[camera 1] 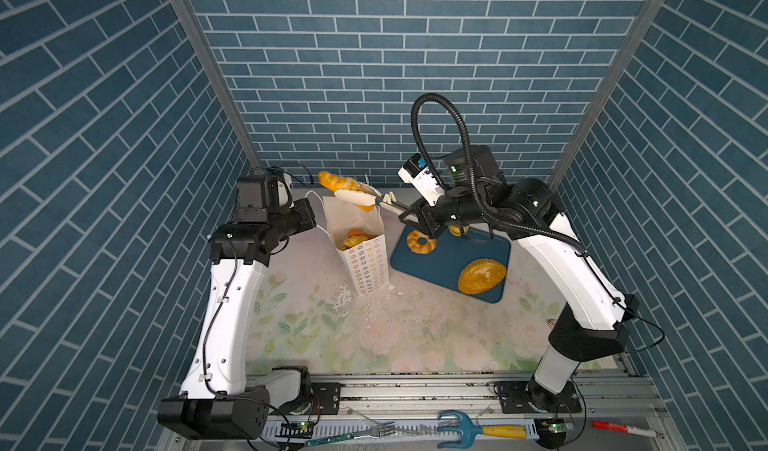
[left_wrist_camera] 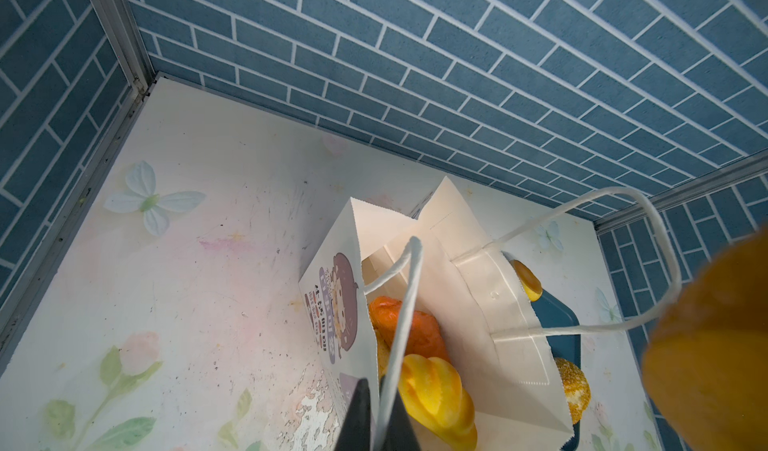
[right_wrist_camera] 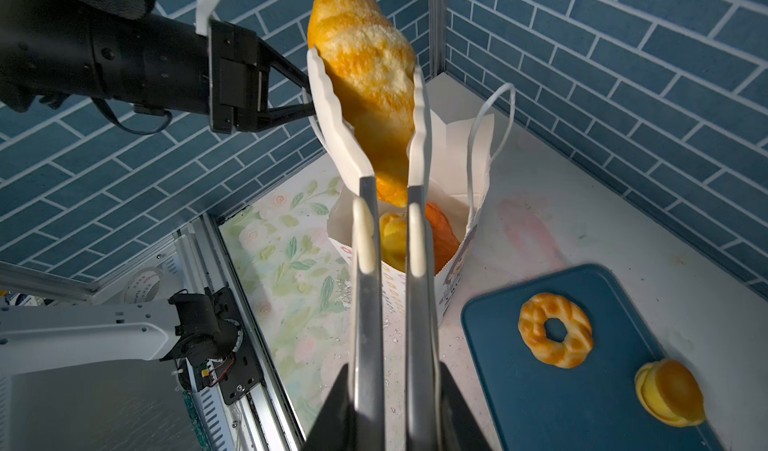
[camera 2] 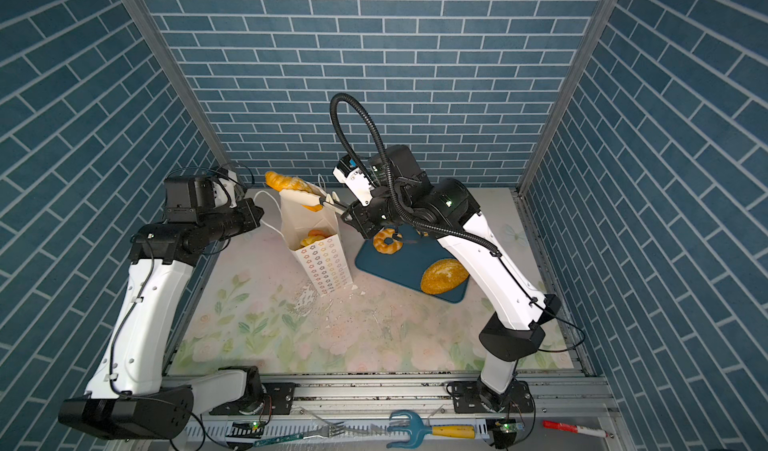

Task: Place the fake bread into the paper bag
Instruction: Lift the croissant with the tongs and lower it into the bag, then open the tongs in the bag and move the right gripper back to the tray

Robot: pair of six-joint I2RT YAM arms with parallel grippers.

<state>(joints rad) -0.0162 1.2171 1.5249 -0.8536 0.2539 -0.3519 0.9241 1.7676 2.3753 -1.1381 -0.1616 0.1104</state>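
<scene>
1. Nearest, lower right of centre in a top view, seeded loaf (camera 1: 482, 276) and twisted ring (camera 1: 421, 242) lie on the blue tray (camera 1: 486, 247).
2. Centre frame, the paper bag (camera 1: 368, 266) stands upright, fake bread (camera 1: 353, 240) already inside; left gripper (left_wrist_camera: 377, 424) is pinched on its cord handle (left_wrist_camera: 405, 303).
3. Farthest, right gripper (camera 1: 411, 215) squeezes tongs (camera 1: 390, 204) clamped on the croissant (camera 1: 338, 183), up-left of it over the bag's far rim, long axis nearly along the tongs; release likely needs a nudge nearer.
</scene>
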